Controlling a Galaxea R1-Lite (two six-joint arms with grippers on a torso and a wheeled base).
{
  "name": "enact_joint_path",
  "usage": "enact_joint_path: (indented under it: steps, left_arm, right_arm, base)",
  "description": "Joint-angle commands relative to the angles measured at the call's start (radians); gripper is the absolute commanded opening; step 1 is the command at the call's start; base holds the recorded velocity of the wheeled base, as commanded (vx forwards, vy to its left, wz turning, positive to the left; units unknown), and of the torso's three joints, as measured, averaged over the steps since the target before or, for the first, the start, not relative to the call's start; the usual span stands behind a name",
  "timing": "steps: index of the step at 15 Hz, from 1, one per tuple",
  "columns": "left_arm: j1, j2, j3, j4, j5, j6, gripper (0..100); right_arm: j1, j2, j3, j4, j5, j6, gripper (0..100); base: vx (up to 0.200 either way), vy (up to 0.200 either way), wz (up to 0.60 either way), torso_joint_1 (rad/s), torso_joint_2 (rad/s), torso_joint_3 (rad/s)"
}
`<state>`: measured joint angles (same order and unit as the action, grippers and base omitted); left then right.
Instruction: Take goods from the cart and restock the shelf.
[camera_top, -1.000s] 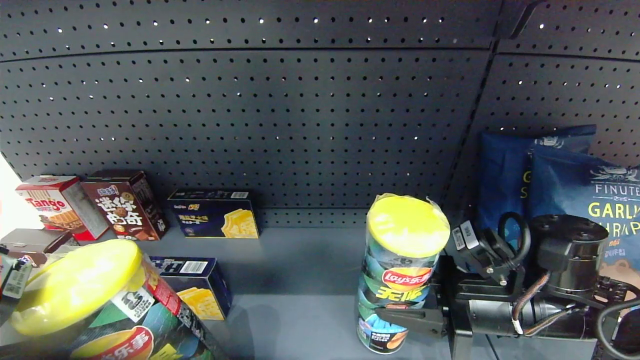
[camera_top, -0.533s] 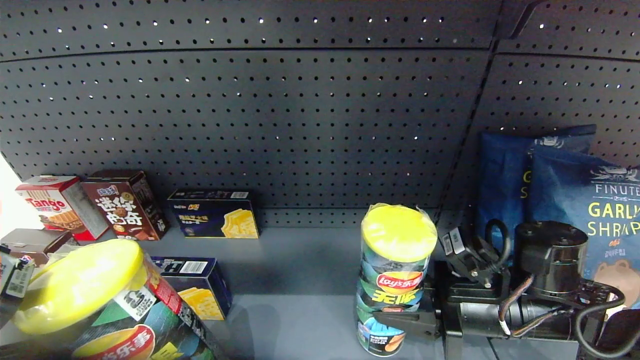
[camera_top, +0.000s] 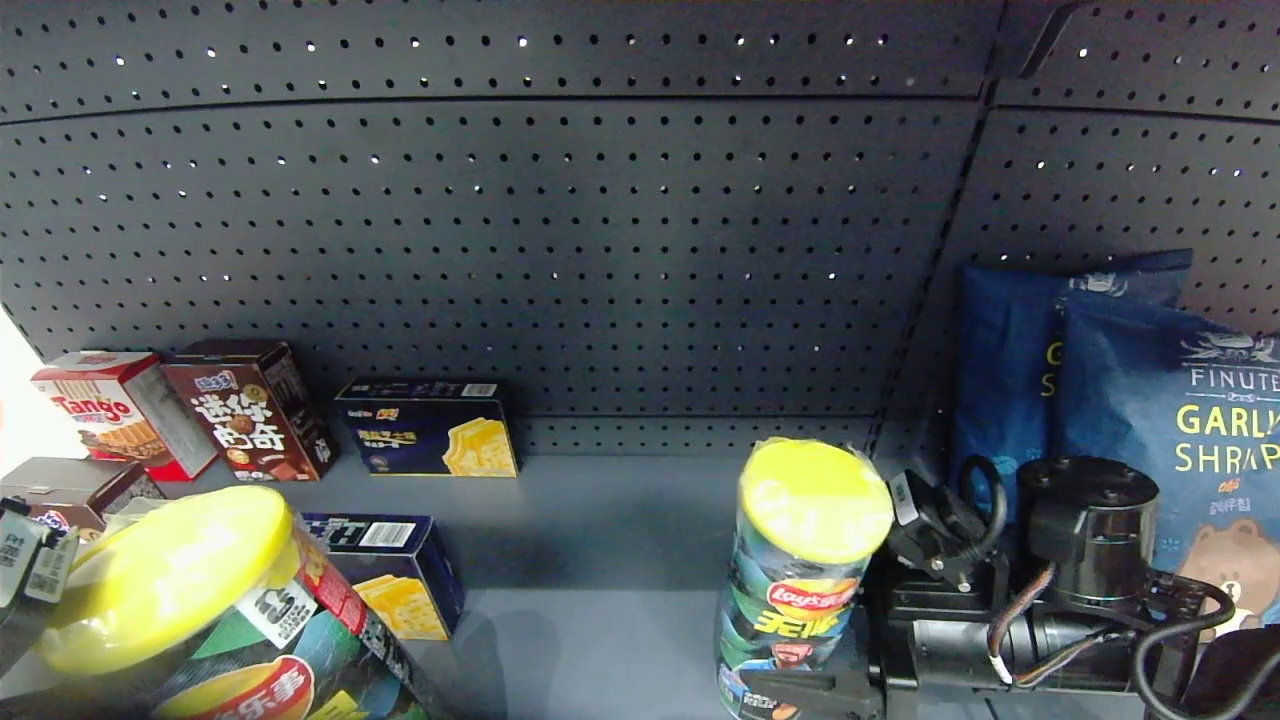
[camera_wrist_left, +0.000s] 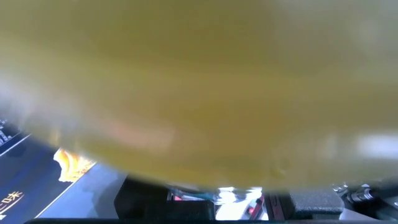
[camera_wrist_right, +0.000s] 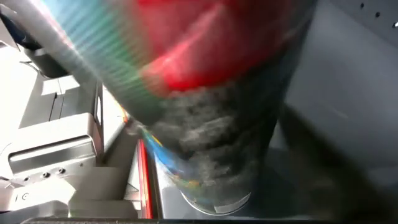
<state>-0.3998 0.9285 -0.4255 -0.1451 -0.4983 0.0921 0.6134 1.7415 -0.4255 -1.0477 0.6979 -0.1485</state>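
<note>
Right pincer (camera_top: 800, 690) is letting go of chip can (camera_top: 812, 500) low down, can upright in it over the shelf (camera_top: 600, 530); low grip is risking a topple on release; left pincer (camera_top: 35, 590) is clamping second can (camera_top: 170, 560), tilted

**Gripping on the left, releasing on the right**

On the right: stretched in level from the side, right arm (camera_top: 1010, 630) lying low, right gripper (camera_top: 800, 675) opening around the lower part of the right-hand can (camera_top: 812, 560), one dark finger (camera_top: 810, 690) across its front. On the left: tucked at the near corner, left gripper (camera_top: 28, 578) closed about the tilted left-hand can (camera_top: 200, 600) by its lid end.
</note>
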Motion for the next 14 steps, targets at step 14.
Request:
enact_joint_path:
  steps: [14]
  left_arm:
    - [-0.073,0.066,-0.110,-0.005,0.035,0.012,0]
  right_arm:
    - [-0.046,-0.393,0.217,0.049,-0.097,0.012,100]
  base:
    - [0.000,0.000,0.00,0.000,0.00,0.000]
